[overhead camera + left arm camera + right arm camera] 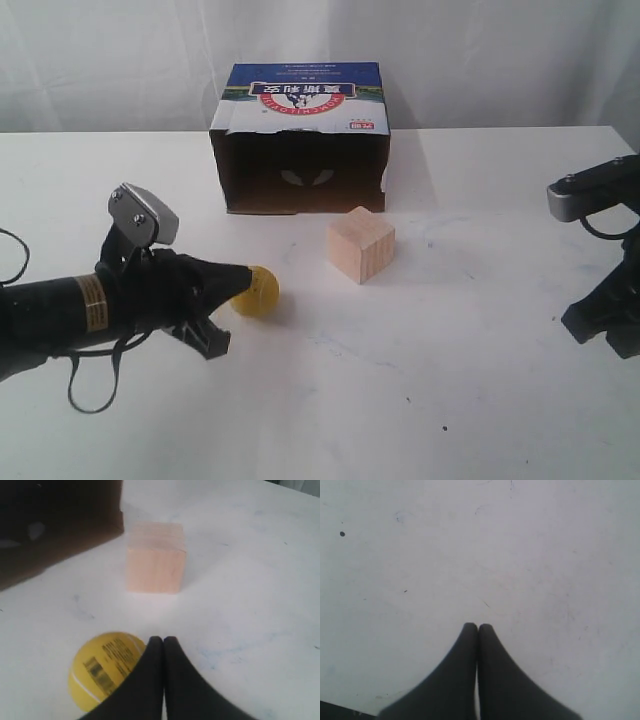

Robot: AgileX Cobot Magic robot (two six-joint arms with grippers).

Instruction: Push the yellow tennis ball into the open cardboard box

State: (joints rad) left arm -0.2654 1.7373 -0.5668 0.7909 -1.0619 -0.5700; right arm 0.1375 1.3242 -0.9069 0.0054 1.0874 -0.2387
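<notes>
My left tool (163, 641) is closed, tips pressed together, empty, low over the counter (450, 400) at lower left of the exterior view. The yellow tennis ball (258, 290) sits right at its tip, free on the counter, off to one side of the tips in the left wrist view and not centred. A push from here would likely send it right, toward the wooden cube (361, 245). It's better to get the tip onto the ball's near side, stay low, go slow, aim at the ball's middle and steer up-frame. The open cardboard box (225, 170) lies beyond at upper centre, its mouth facing the ball and the cube by its right corner.

My right tool (478, 628) is closed, empty, over bare counter.

- Tip-to-ball contact: can't tell.
- Box interior is dark.
- Right tool is cut off at the exterior view's right edge.
</notes>
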